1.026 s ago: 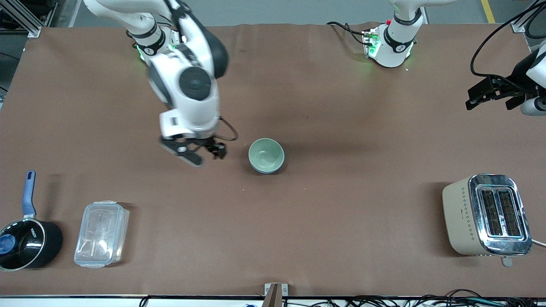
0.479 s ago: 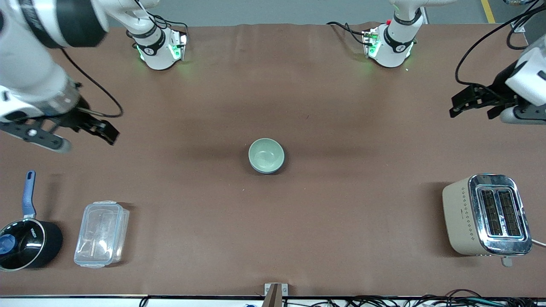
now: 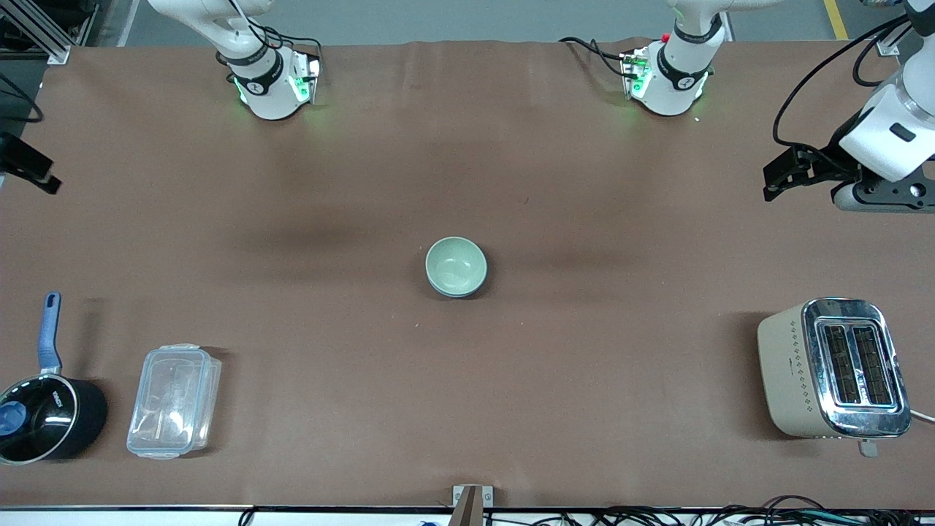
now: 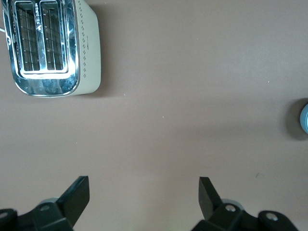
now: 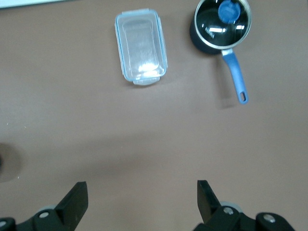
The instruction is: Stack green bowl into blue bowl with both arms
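Front view shows the green bowl [image 3: 456, 265] nested in the blue bowl [image 3: 447, 291] mid-surface [image 3: 584, 365]; stacking looks finished. Left claw [image 4: 144, 197] and right claw [image 5: 142, 199], both wide and empty, hang over opposite ends.

Front camera looks steeply down over the whole desk [image 3: 584, 380]; both wrist cameras look straight down from high, sharing the toaster [image 4: 48, 48] and saucepan [image 5: 222, 24] with it
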Controlling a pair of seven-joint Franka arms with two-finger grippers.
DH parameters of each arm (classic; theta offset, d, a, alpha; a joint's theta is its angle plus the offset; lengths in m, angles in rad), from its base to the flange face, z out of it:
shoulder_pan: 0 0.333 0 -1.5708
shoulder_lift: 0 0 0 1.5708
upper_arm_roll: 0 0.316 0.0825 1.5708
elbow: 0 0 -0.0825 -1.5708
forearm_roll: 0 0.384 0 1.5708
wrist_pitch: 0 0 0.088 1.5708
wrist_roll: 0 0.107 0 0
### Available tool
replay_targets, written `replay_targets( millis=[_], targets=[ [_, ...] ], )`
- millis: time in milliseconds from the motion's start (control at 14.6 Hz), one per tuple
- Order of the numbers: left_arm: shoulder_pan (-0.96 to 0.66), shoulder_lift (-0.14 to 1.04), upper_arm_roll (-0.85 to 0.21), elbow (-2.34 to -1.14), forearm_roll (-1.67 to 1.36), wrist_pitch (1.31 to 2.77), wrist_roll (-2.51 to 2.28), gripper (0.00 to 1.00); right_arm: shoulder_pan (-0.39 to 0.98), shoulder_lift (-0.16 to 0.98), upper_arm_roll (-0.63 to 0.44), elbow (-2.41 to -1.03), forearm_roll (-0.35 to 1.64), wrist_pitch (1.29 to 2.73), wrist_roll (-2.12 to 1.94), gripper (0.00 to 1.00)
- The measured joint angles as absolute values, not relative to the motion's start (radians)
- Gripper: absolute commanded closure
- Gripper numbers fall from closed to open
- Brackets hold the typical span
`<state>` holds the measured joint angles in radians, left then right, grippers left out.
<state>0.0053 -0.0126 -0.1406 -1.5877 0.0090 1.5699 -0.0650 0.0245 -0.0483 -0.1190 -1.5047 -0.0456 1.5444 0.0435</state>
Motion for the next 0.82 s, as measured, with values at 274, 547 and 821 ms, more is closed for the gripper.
replay_targets(
  millis=[274, 547, 821],
  targets=[
    [0.007, -0.022, -0.141, -1.576, 0.009, 1.563, -0.064, 0.0, 0.035, -0.042, -0.104, -1.484, -0.044, 1.54, 0.042, 0.0],
    [0.008, -0.022, -0.141, -1.567, 0.009, 1.563, -0.064, 0.0, 0.038, -0.036, -0.103, -1.483, -0.044, 1.502, 0.042, 0.0],
    [0.008, -0.022, -0.141, -1.567, 0.009, 1.563, -0.064, 0.0, 0.042, -0.036, -0.103, -1.483, -0.043, 1.498, 0.042, 0.0]
  ],
)
